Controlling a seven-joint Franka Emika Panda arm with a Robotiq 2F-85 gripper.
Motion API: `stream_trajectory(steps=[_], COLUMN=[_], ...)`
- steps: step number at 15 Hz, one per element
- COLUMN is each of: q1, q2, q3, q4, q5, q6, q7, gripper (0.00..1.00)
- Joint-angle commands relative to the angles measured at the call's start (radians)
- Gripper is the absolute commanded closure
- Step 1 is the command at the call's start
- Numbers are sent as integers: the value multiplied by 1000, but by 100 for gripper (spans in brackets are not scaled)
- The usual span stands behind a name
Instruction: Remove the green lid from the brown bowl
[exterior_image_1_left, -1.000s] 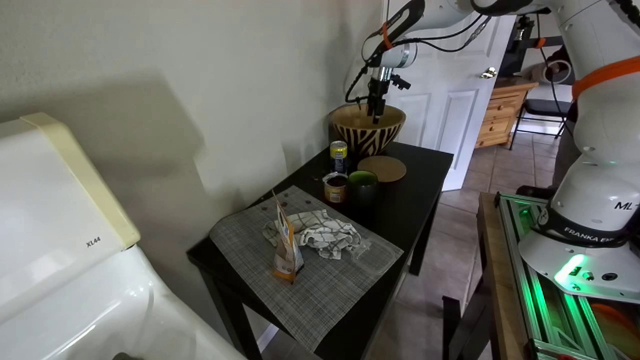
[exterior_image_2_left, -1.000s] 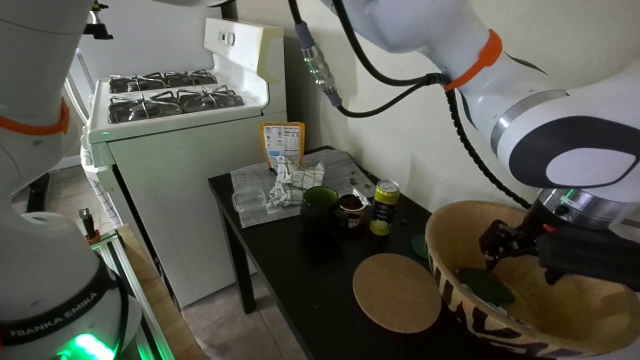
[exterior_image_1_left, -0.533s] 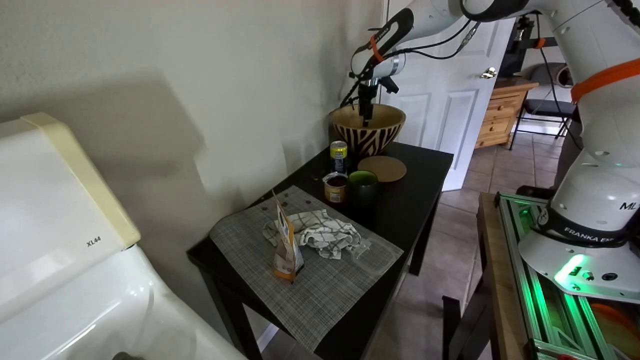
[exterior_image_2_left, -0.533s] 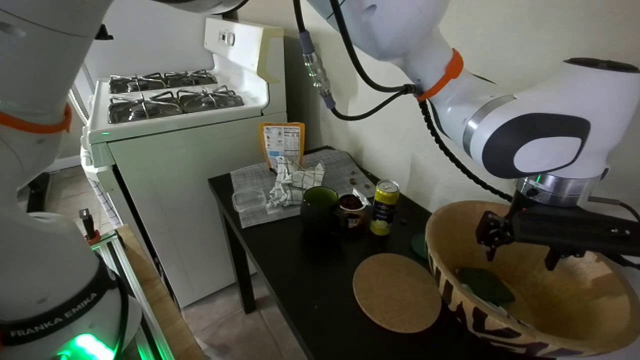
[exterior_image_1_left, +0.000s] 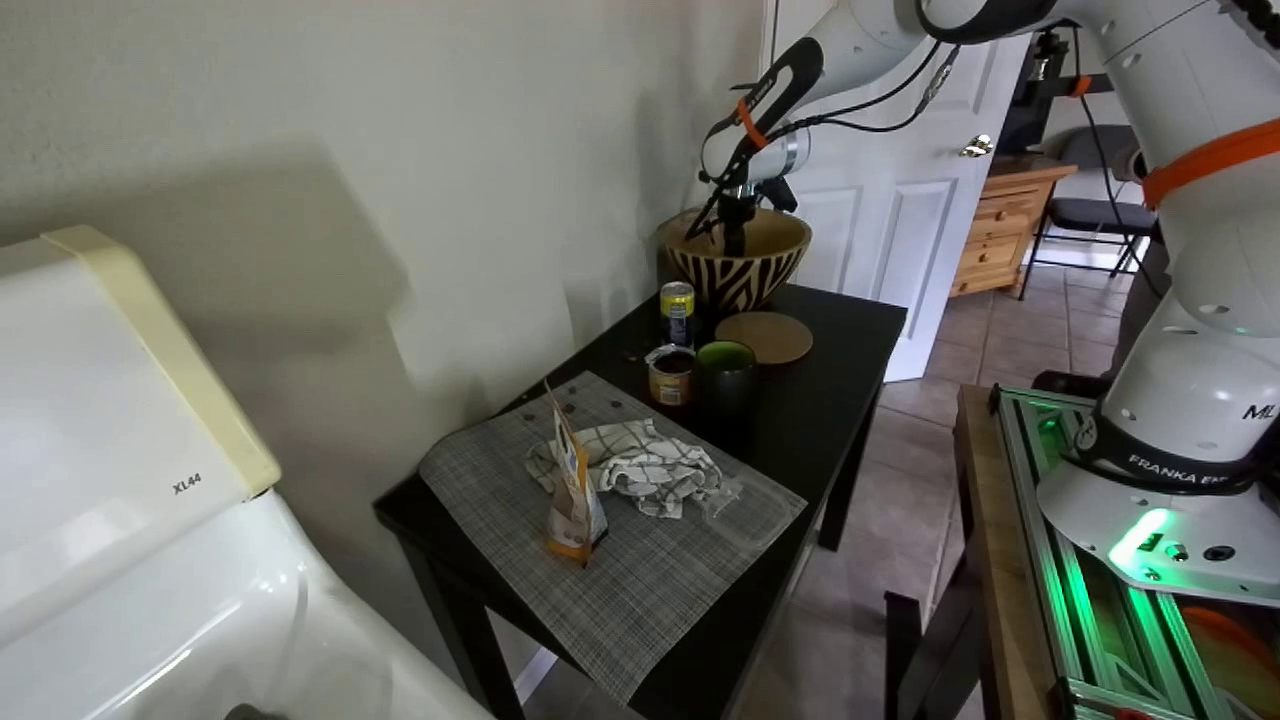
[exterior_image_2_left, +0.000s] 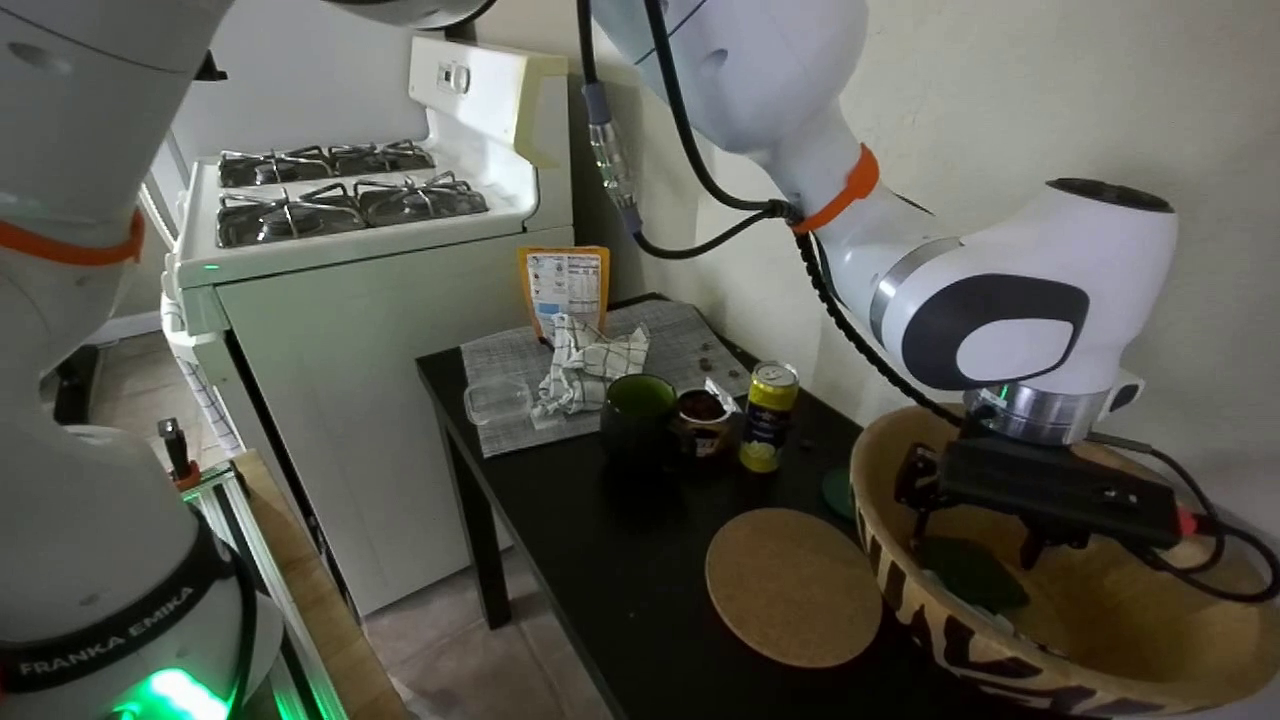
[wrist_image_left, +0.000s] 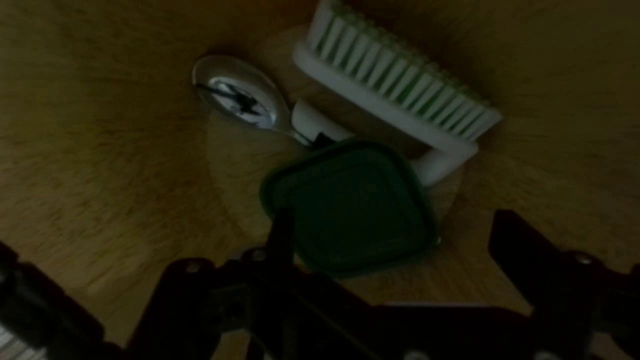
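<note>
The green lid (wrist_image_left: 360, 205) is a dark green rounded square lying inside the brown bowl (wrist_image_left: 125, 175). It also shows in an exterior view (exterior_image_2_left: 968, 575), by the bowl's near wall. The bowl has dark stripes outside and shows in both exterior views (exterior_image_1_left: 745, 278) (exterior_image_2_left: 935, 635). My gripper (wrist_image_left: 395, 217) is open and empty, pointing down into the bowl above the lid. In the wrist view, one fingertip overlaps the lid's left edge and the other is right of the lid. The gripper also shows in both exterior views (exterior_image_1_left: 735, 245) (exterior_image_2_left: 975, 548). The wrist view is dark.
A white brush (wrist_image_left: 395, 85) and a spoon (wrist_image_left: 240, 95) lie in the bowl beside the lid. A round cork mat (exterior_image_2_left: 795, 590), a yellow can (exterior_image_2_left: 768, 415), an opened tub (exterior_image_2_left: 704, 422), a green cup (exterior_image_2_left: 638, 415) and a dark green disc (exterior_image_2_left: 838, 490) are on the black table.
My gripper has moved toward the table side of the bowl and down into it, over the lid. It has stayed open. The lid and bowl have not moved.
</note>
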Motion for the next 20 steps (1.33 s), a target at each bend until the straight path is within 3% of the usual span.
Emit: stream_trajectory(steps=[1, 7, 14, 15, 16, 18, 20], q1=[6, 28, 23, 21, 19, 16, 13], q2=[-6, 18, 75, 83, 92, 104, 110], q3=[9, -7, -28, -28, -29, -30, -32], q4=[-59, -87, -69, -67, -62, -55, -49], q5=[-21, -92, -166, -171, -174, -179, -182], q6=[52, 166, 217, 227, 239, 266, 297], q7=[15, 20, 26, 26, 27, 29, 31], gripper=[0, 0, 0, 6, 27, 30, 45])
